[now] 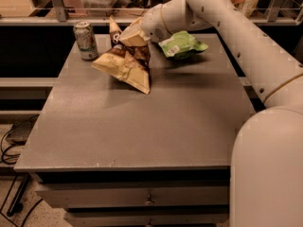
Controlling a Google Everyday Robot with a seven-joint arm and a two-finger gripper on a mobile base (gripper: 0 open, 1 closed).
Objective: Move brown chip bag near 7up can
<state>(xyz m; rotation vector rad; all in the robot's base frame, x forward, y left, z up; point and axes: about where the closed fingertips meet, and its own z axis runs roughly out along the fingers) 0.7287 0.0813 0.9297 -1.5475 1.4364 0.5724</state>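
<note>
The brown chip bag [127, 65] hangs crumpled at the back left of the grey table [142, 126], its pale lower edge close to or touching the tabletop. My gripper [134, 36] is at the bag's top and opening, with the white arm reaching in from the right. The 7up can [85, 40] stands upright at the table's back left corner, a short way left of the bag and apart from it.
A small green bag [182, 44] lies at the back of the table, right of the gripper and under the arm. A railing and shelf run behind the table. Drawers sit below the front edge. Cables lie on the floor at left.
</note>
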